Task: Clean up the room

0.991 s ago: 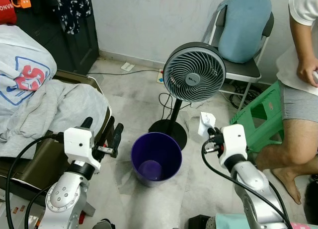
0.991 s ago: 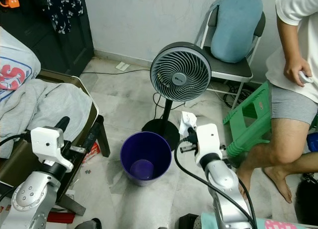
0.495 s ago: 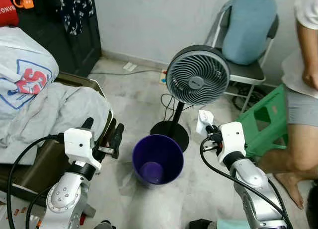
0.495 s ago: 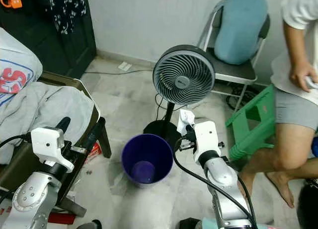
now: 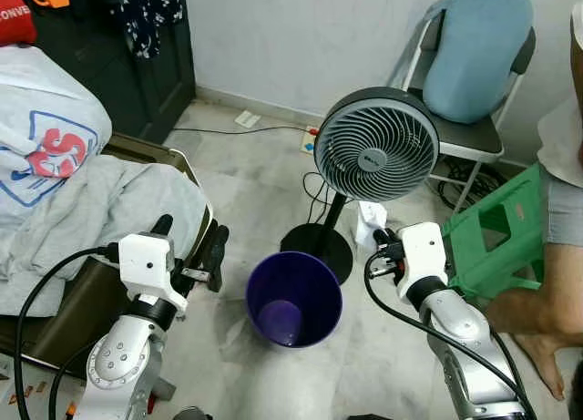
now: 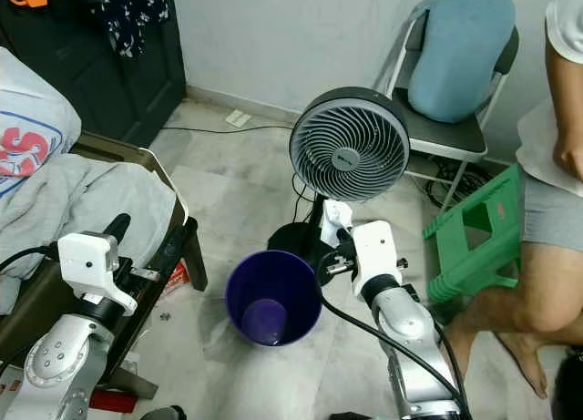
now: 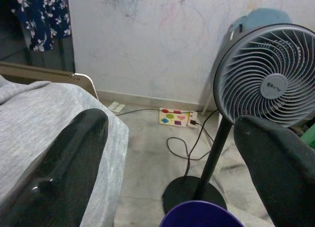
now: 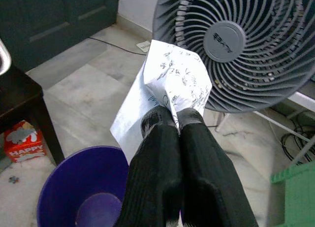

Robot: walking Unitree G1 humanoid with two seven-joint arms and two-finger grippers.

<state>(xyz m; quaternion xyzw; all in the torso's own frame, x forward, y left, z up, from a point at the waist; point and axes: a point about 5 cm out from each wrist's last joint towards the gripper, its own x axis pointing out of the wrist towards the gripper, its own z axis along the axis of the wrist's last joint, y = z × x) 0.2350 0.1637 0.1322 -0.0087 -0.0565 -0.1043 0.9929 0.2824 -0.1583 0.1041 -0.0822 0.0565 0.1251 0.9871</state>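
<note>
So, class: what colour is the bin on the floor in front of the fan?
The bin is deep purple, inside and out; the left eye view shows it best.

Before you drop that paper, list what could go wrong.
The right gripper pinches the paper beside the purple bin, not over its opening, so a release now may miss. The fan stands close behind; if running, it could blow the sheet away. Its cord lies on the floor nearby.

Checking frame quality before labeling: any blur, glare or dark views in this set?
Head views: even indoor light, sharp, soft shadow beside the purple bin. Left wrist view: left gripper fingers close and soft, fan sharp. Right wrist view: crisp on the paper pinched by the right gripper; no glare, nothing dark.
</note>
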